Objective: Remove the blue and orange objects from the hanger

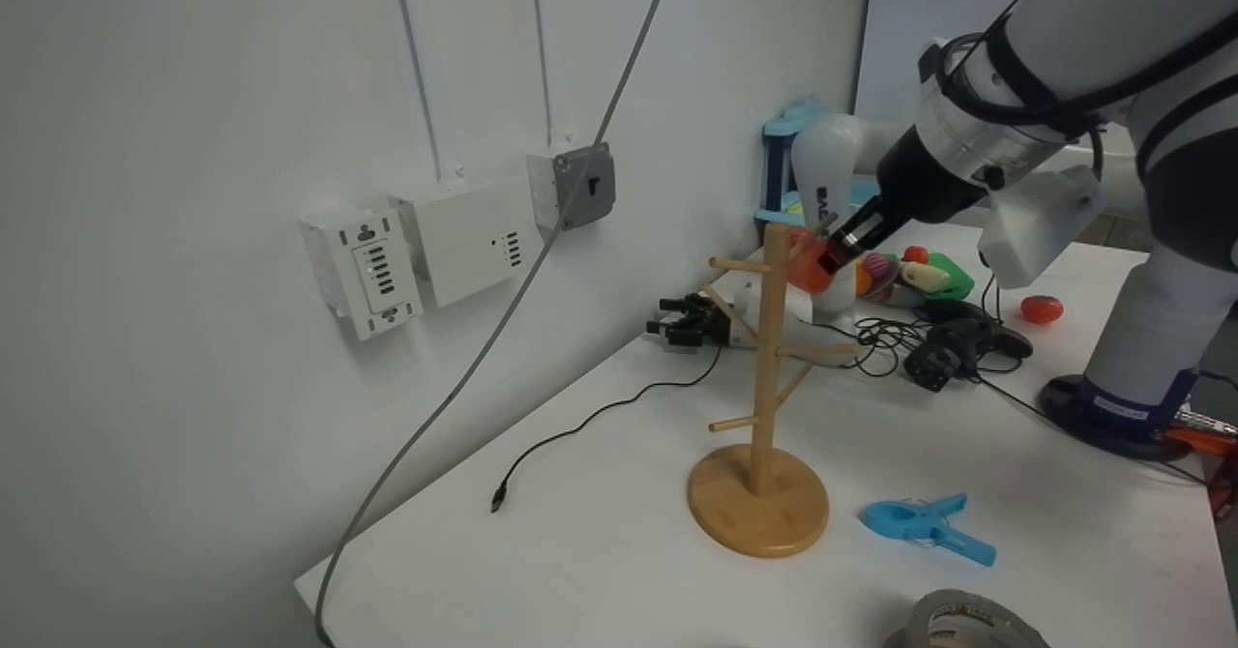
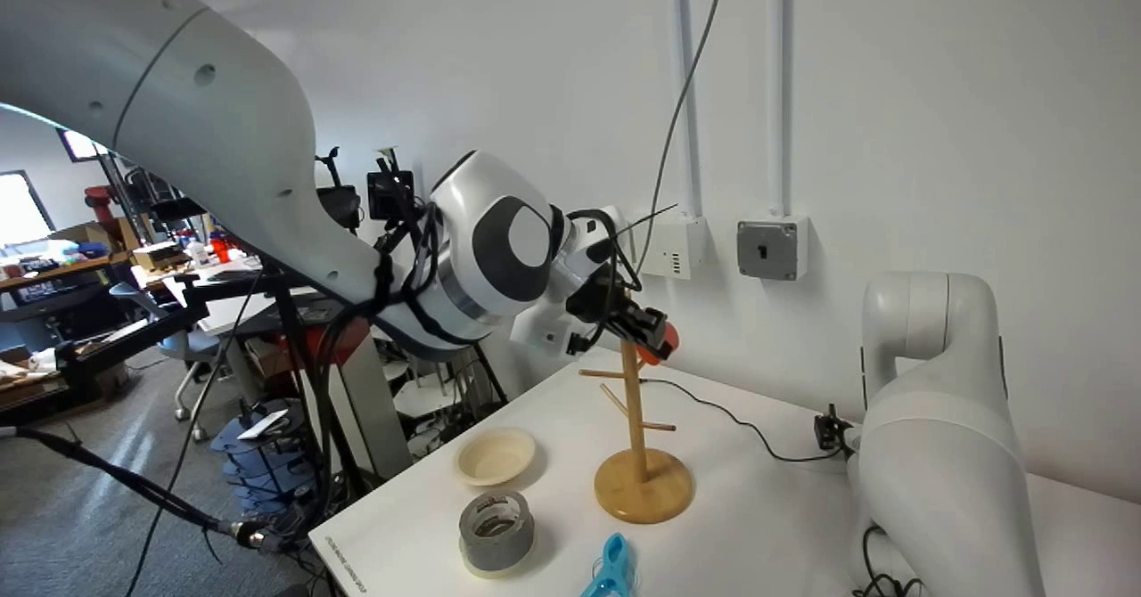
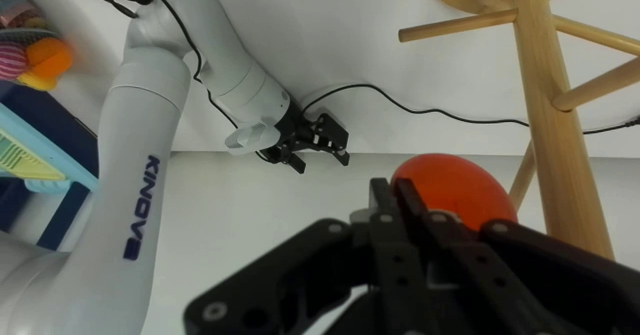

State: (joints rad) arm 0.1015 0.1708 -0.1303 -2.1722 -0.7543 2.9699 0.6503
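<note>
Nearest in the wrist view, the gripper (image 3: 394,185) is closed, seemingly pinching the orange dome-shaped object (image 3: 460,190), which lies between it and the wooden peg stand (image 3: 556,130). Both exterior views show it by the stand's top, the blue spring clamp (image 1: 904,524) near the base.

Wrist view: KINOVA, dark capitals, on the white arm (image 3: 129,175) (K uppermost, reading downward). Print on tape (image 2: 499,545), table (image 2: 758,508) and, in an exterior view, base label (image 1: 1122,408): too small to read.
</note>
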